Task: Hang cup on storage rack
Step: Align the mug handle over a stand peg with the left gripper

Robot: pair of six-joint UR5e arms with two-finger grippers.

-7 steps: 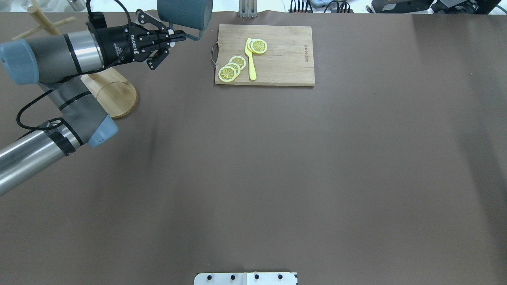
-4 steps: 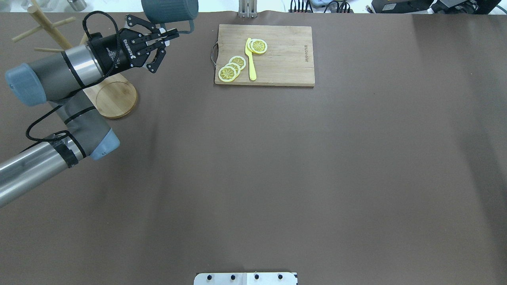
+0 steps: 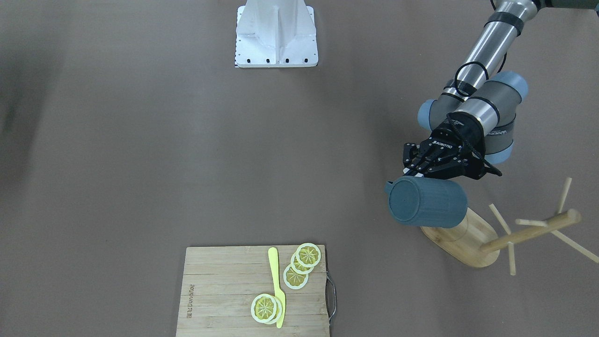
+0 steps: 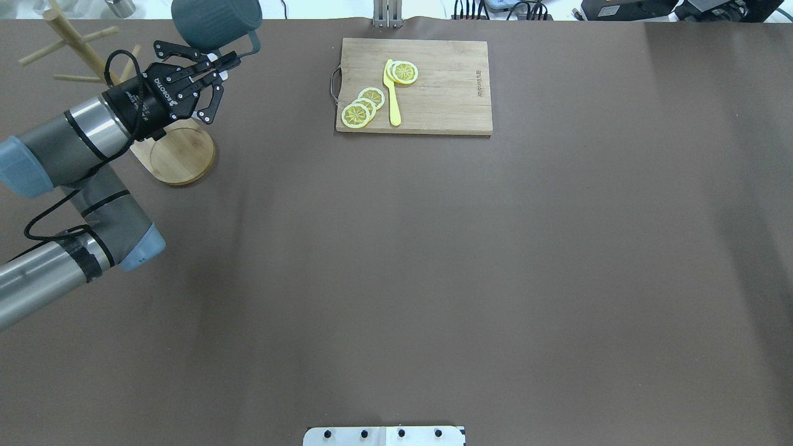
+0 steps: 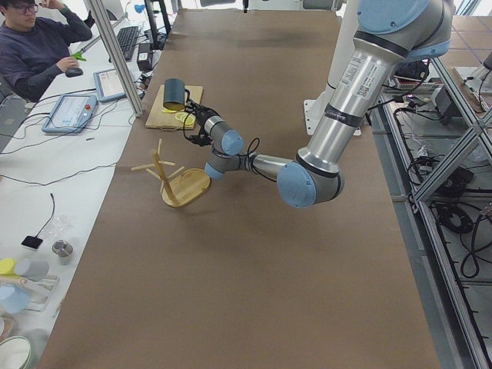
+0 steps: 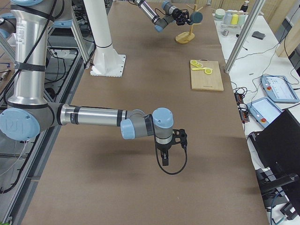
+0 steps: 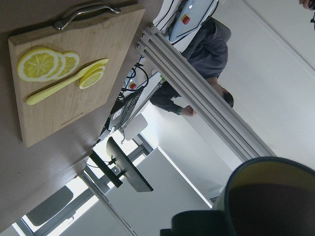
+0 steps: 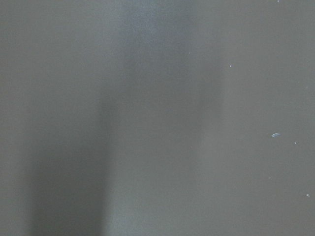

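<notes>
While the ribbed slate-blue cup (image 4: 214,23) is cropped at the overhead view's top edge, you see it aloft beside the bamboo mug tree (image 4: 179,145), handle pinched in the left hand (image 4: 228,61); right hand (image 6: 165,161): open and empty.

Matt and finely ribbed outside on cup (image 3: 428,202). Pale, smooth bamboo wood for rack (image 3: 468,243) and board (image 3: 224,290). Matt brown covering over table (image 3: 140,140). Shiny metal tube on left arm (image 3: 493,37).
</notes>
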